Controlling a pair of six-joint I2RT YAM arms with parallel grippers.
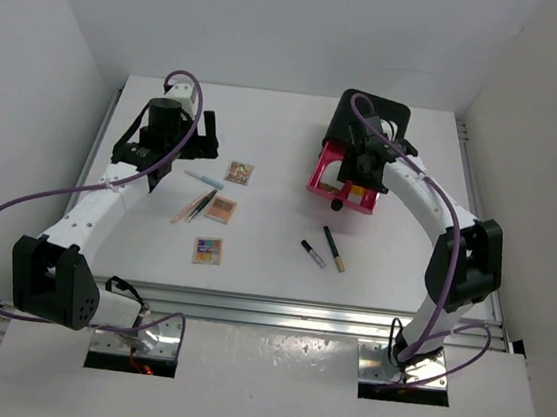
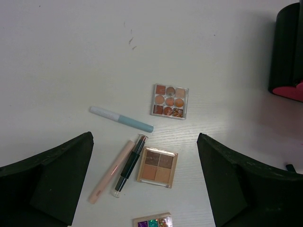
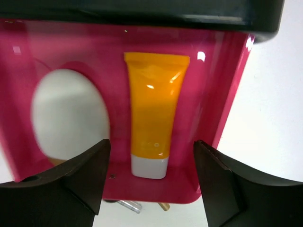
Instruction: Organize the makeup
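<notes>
Your right gripper [image 3: 151, 142] stands wide open with nothing between its fingers. It hangs over the glossy pink plastic drawer [image 3: 227, 94], which is pulled out of the black box [image 1: 375, 114]. The smooth orange tube with a white cap [image 3: 155, 109] lies flat in that drawer, cap toward the near edge.

Your left gripper [image 2: 144, 137] is also spread wide and empty, above the white table [image 1: 283, 169]. Below it on the table:
- the pale blue stick [image 2: 122, 119]
- a square nine-pan palette [image 2: 170, 101]
- a tan four-pan palette [image 2: 157, 167]
- a beige stick [image 2: 111, 172] touching a dark stick [image 2: 129, 165]
- a multicolour glitter palette [image 2: 152, 221] at the frame edge

Two thin black sticks [image 1: 324, 251] lie apart, nearer the drawer.
</notes>
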